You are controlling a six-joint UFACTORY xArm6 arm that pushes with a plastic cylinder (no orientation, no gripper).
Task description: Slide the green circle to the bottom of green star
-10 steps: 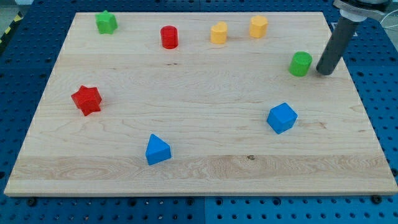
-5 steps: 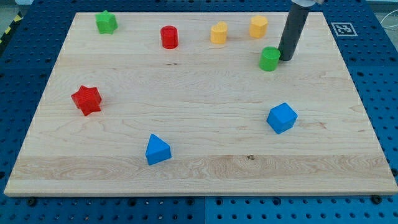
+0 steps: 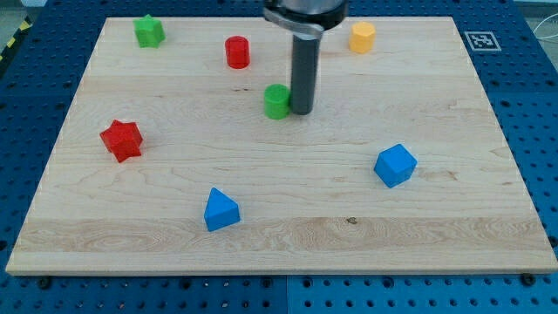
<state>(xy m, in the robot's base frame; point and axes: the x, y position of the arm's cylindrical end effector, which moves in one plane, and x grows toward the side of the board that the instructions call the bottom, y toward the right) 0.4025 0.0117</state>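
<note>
Partly behind my tip (image 3: pixel 301 111), green circle (image 3: pixel 276 101), right edge hidden.

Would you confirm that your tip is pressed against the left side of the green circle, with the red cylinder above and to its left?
Not quite: the camera view shows my tip against the view's right side of the green circle. The red cylinder is indeed above-left.

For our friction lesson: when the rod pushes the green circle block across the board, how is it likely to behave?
The green circle looks short and squat, so it will probably slide rather than tip. Its round side meets my tip at the view's right, so an off-centre push may let it slip sideways. The wooden board looks smooth, so it likely glides easily.
</note>
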